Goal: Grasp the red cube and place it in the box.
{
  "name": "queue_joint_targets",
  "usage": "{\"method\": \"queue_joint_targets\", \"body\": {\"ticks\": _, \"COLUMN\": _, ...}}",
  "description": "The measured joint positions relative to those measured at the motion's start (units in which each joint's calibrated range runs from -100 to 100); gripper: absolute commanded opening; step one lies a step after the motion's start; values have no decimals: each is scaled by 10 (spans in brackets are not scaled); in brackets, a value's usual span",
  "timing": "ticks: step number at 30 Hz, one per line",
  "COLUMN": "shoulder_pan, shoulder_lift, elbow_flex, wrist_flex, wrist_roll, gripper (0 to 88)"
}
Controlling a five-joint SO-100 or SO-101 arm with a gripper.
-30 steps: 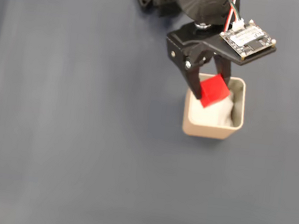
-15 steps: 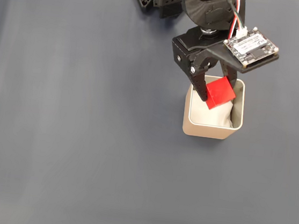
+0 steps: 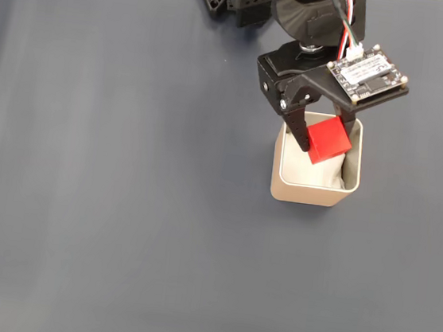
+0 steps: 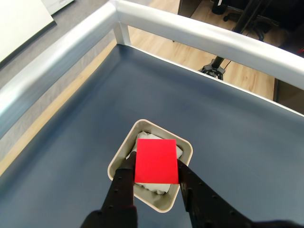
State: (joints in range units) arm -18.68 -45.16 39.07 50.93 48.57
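The red cube [image 3: 327, 140] is pinched between the two black plastic fingers of the gripper [image 3: 321, 143], one finger against each of two opposite faces. Cube faces are plain, matte, bright red, with sharp edges. In the wrist view the cube [image 4: 156, 161] presents one flat face to the camera, edges roughly parallel to the fingers [image 4: 124, 176]; in the fixed view it is seen rotated a little against the box walls. No long axis can be made out on it.

The box [image 3: 312, 193] sits directly under the fingertips, the cube held over its opening, toward the wall nearest the arm. Whether the cube's underside is below the rim cannot be told. Box: beige, square with rounded corners, thin smooth walls, upright. Crumpled white paper lining [image 3: 309, 170] is seen inside, beneath and beyond the cube. In the wrist view the box [image 4: 122, 152] rim frames the cube on all sides, fingertips reaching inside the near rim.

A green-grey circuit board [image 3: 368, 71] with white-red-black wires is mounted on the gripper body, above the box's far corner. The surface is a dark blue-grey smooth mat [image 3: 121, 203], bare around the box. Beyond the box, the wrist view shows a rounded metal rail [image 4: 199, 35] bordering the mat, with wooden floor [image 4: 228, 71] behind it.
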Motion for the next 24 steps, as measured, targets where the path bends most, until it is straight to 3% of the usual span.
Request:
{"method": "queue_joint_targets", "body": {"ticks": 11, "shoulder_pan": -1, "shoulder_lift": 4, "elbow_flex": 0, "wrist_flex": -8, "wrist_roll": -25, "gripper": 370}}
{"method": "queue_joint_targets", "body": {"ticks": 24, "shoulder_pan": 0, "shoulder_lift": 4, "elbow_flex": 0, "wrist_flex": -15, "wrist_roll": -34, "gripper": 495}}
